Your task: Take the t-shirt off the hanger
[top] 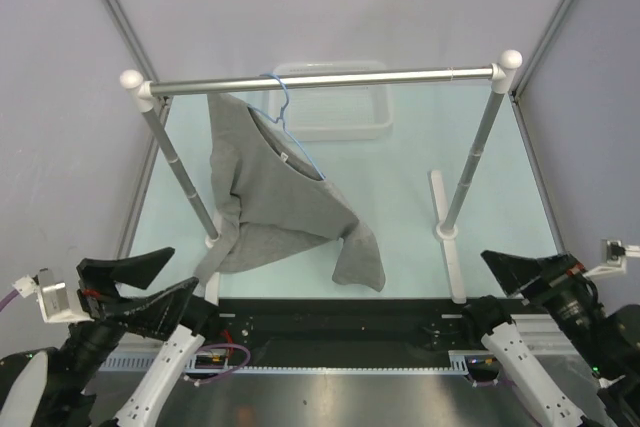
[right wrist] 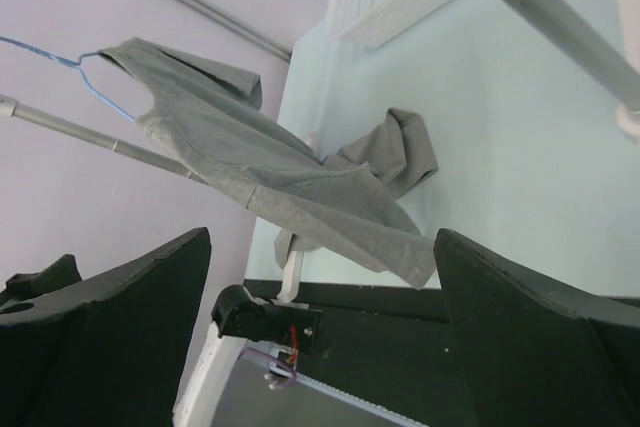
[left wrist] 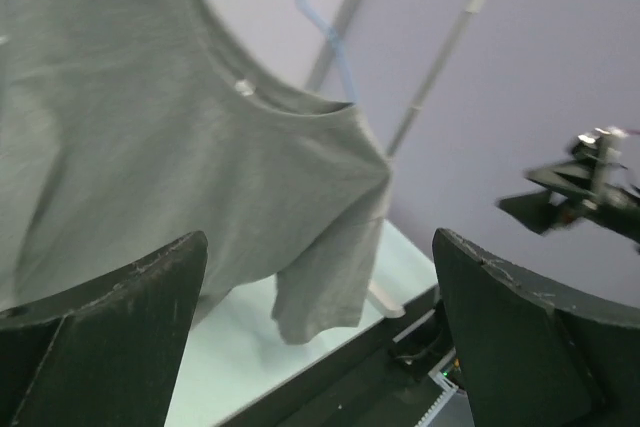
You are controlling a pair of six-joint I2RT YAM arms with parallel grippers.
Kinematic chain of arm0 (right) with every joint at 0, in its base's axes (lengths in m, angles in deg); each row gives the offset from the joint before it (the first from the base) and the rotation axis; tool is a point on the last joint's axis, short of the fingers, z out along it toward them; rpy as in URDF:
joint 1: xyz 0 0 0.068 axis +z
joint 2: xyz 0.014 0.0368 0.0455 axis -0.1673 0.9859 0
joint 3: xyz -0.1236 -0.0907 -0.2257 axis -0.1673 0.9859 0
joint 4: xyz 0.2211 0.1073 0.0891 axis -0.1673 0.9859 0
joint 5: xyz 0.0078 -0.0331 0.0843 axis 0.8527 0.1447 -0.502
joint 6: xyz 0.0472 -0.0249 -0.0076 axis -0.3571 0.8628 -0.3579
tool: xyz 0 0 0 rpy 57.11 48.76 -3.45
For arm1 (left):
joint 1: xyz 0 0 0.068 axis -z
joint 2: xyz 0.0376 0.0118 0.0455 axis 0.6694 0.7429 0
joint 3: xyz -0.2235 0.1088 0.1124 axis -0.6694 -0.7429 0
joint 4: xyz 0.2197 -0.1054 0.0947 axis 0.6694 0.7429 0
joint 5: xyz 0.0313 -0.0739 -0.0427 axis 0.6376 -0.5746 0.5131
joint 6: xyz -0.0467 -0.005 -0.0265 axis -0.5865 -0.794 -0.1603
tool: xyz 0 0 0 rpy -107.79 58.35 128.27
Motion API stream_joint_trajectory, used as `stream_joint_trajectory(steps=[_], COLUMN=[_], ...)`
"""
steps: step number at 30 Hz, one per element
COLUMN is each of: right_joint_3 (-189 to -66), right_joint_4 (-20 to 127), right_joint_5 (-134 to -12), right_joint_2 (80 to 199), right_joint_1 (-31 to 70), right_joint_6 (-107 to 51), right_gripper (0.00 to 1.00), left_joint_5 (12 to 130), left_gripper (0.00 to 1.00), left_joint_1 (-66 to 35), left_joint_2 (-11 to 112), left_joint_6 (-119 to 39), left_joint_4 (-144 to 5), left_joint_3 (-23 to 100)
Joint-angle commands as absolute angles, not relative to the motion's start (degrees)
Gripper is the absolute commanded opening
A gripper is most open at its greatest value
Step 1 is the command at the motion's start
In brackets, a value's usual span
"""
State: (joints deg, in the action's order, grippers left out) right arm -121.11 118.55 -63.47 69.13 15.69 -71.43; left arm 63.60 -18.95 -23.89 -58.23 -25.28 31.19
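Grey fabric, top view: the t-shirt (top: 280, 202) hangs skewed on the hanger (top: 283, 112), left of the middle of the rail (top: 330, 76). Its lower end trails down toward the table (top: 420, 197).
Blue wire, top view: the hook sits over the silver rail, and I see only the hook and a short run of wire at the collar (the shirt covers everything else).
Behind the rail, top view: a white basket (top: 340, 112) sits on the table.
Near edge, top view: I have the left gripper (top: 183, 269) high at the near left, jaws spread, clear of the shirt.
Left wrist view: my two black fingers stand wide apart with nothing between them. The shirt fills the upper left, with its collar and the blue hook above.
Right wrist view: the right gripper (right wrist: 320, 237) has its jaws wide and empty. The shirt hangs well beyond them, slanting down from the hanger at the left, one end bunched on the table.
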Motion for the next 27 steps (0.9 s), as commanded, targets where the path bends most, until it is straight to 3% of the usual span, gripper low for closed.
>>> stream_joint_trajectory(steps=[1,10,17,22,27], right_joint_3=[-124.5,-125.3,-125.1,-124.6,-124.1], right_joint_4=[125.4,121.5,115.6,109.8,112.8], right_joint_5=[-60.3,-74.6,-109.7,-114.3,-111.8], right_joint_2=[68.5,79.6,89.8,90.9,93.2], right_joint_1=[16.3,14.8,-9.1,-11.6,-4.2], right_joint_6=[-65.4,-52.9,-44.4,-50.1,-45.7], right_gripper=[1.0,1.0,1.0,0.99,0.99], left_joint_5=[76.7,63.5,58.0,53.3,47.7], left_gripper=[1.0,1.0,1.0,1.0,1.0], left_joint_1=[-19.3,-18.1,-17.9,-17.8,-17.9], left_joint_2=[-16.3,-16.8,-12.3,-12.9,-10.0], left_joint_6=[-59.4,-64.3,-64.2,-65.3,-65.3], left_joint_4=[-1.5,-10.8,-11.6,-18.5,-22.2], left_joint_3=[40.3,33.0,26.3,21.9,19.4])
